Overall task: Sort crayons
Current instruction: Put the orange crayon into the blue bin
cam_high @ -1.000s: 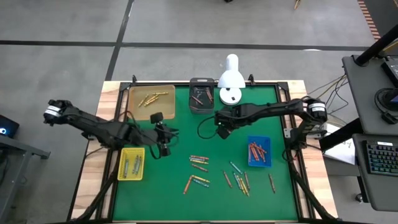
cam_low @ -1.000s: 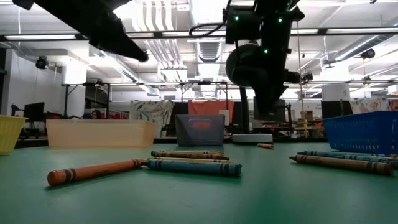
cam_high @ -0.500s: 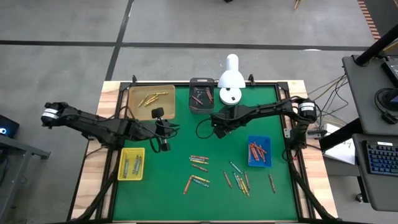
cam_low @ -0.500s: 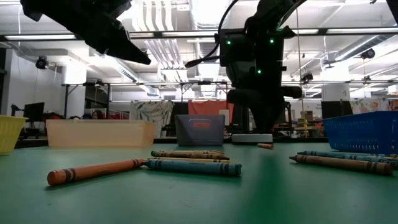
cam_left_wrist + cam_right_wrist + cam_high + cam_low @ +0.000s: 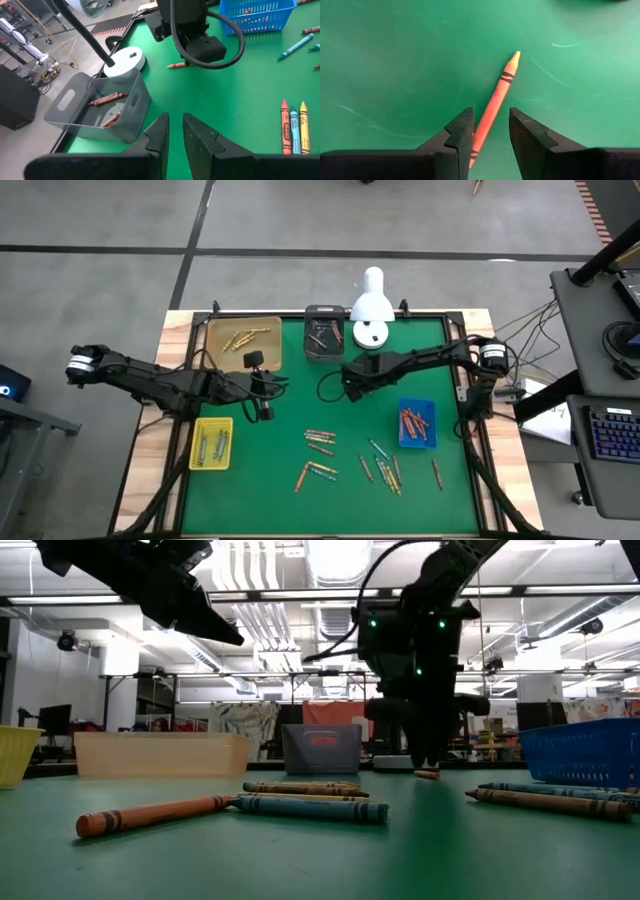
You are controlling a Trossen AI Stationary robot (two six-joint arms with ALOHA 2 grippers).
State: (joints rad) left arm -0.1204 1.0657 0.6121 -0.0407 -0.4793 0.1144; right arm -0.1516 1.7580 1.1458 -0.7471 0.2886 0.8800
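Now my right gripper [image 5: 489, 137] hangs spread over a lone thin orange wax crayon [image 5: 495, 102] on the green felt table [image 5: 395, 60], apparently untouched. Next I lower and pinch. Left gripper [image 5: 174, 131] waits, narrowly parted.

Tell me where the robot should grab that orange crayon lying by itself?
Best around the middle of the orange crayon, from straight above. It lies flat and alone on the mat, and the right gripper hangs open over it, a finger on each long side.
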